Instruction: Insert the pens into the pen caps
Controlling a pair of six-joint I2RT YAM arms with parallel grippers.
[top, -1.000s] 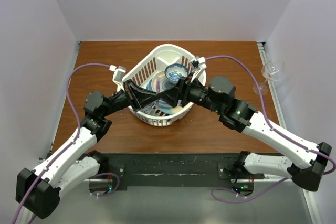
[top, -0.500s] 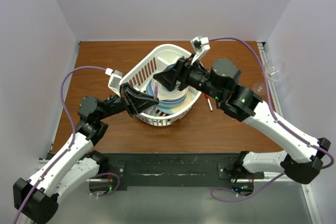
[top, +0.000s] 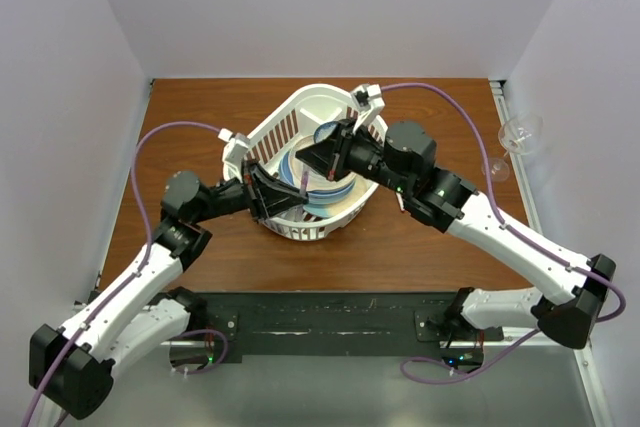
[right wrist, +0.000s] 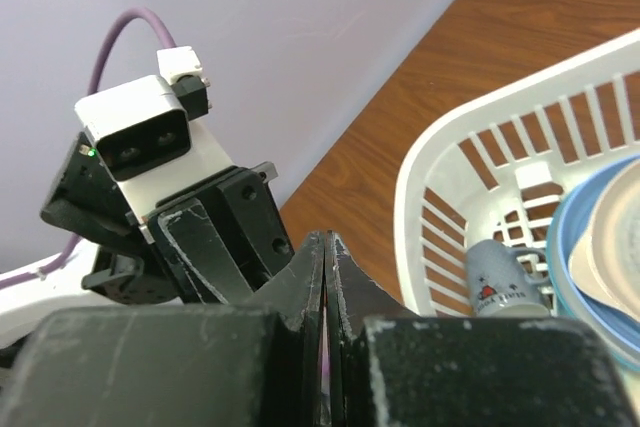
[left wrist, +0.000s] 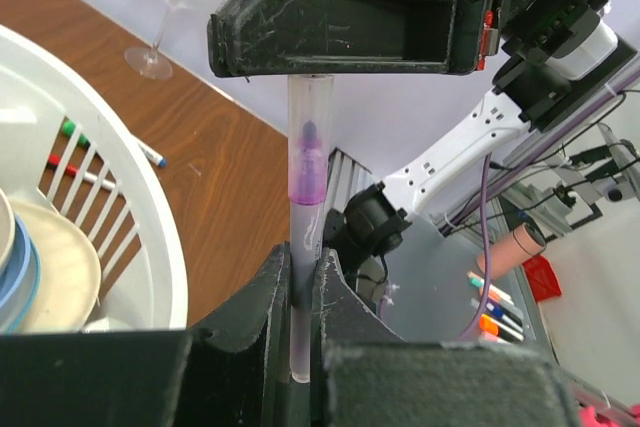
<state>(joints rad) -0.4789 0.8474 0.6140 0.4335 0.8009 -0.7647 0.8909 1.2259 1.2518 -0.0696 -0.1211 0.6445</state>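
Note:
My left gripper [left wrist: 303, 252] is shut on a translucent pen [left wrist: 303, 237] and holds it upright over the white basket [top: 262, 135]. A clear pen cap [left wrist: 306, 117] sits over the pen's purple tip [left wrist: 305, 162]. The cap's top end meets the underside of my right gripper [left wrist: 350, 17]. In the right wrist view the right gripper [right wrist: 327, 237] has its jaws pressed together, with only a pink sliver in the slit. From above, the left gripper [top: 290, 195] and the right gripper [top: 305, 160] meet at the pen [top: 303, 182]. More pens [left wrist: 75, 152] lie on the table beyond the basket.
The basket holds stacked plates [top: 335, 197] and a small grey mug [right wrist: 497, 282]. A wine glass [top: 515, 137] stands at the table's right edge. The basket rim [left wrist: 150, 237] is just left of the held pen.
The right gripper has shut and shifted above the basket to the top of the pen. The left gripper has shifted slightly toward the basket's middle, still holding the pen.

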